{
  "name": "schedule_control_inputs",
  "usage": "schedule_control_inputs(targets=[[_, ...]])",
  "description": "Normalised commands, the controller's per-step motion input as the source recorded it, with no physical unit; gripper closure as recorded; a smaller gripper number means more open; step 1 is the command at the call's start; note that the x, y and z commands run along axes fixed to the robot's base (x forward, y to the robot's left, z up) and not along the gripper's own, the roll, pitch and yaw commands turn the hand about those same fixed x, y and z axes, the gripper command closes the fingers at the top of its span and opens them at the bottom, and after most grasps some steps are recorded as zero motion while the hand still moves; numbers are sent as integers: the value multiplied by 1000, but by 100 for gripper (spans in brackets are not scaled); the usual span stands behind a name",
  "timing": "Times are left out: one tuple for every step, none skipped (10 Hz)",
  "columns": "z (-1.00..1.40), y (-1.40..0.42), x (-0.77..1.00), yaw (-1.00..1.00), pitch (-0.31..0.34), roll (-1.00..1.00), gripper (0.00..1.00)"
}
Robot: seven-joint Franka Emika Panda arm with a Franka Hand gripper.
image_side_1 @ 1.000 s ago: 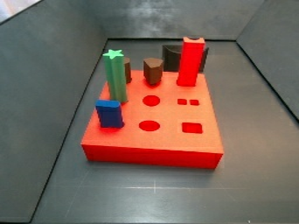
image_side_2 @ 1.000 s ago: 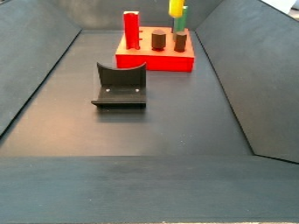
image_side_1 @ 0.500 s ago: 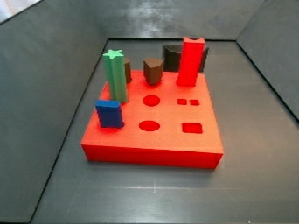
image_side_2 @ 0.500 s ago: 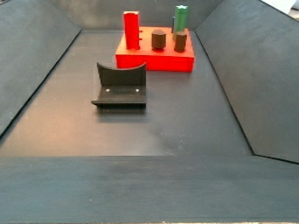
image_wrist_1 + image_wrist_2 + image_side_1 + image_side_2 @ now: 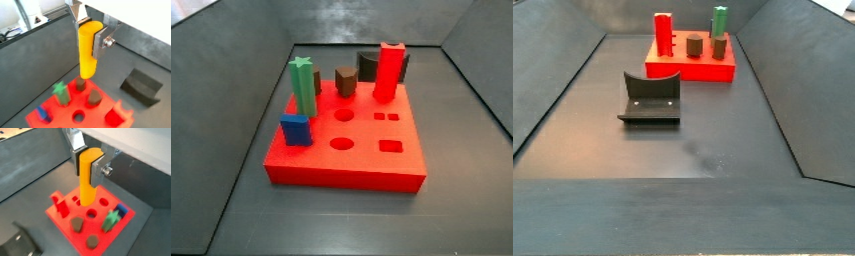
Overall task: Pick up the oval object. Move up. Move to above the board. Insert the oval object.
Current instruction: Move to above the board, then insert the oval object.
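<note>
My gripper (image 5: 89, 32) is shut on the oval object (image 5: 87, 50), a tall orange-yellow peg held by its upper end and hanging straight down. Both wrist views show it, the gripper (image 5: 88, 164) and peg (image 5: 87, 180) high over the board (image 5: 63, 116). The board is a thick red block with round and square holes (image 5: 90, 226). It lies at the floor's middle in a side view (image 5: 345, 172) and at the far end in a side view (image 5: 694, 71). Gripper and peg are out of both side views.
On the board stand a green star post (image 5: 302, 85), a red square post (image 5: 388, 70), two brown pegs (image 5: 346, 81) and a blue block (image 5: 295, 130). The fixture (image 5: 651, 97) stands on the floor before the board. Grey walls enclose the floor.
One second ago the peg's yellow tip showed at the top edge of a side view above the green post. It has since risen out of that view.
</note>
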Motion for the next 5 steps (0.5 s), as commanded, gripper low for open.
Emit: schedule_control_inputs(targets=[[113,-703,154,8,132,14,100],[66,-358,110,10,126,18,100],[48,-225,80,13,103,20,100],[-43,0,0,0,0,0,100],[-320,-374,0,-14,-83,11,100]])
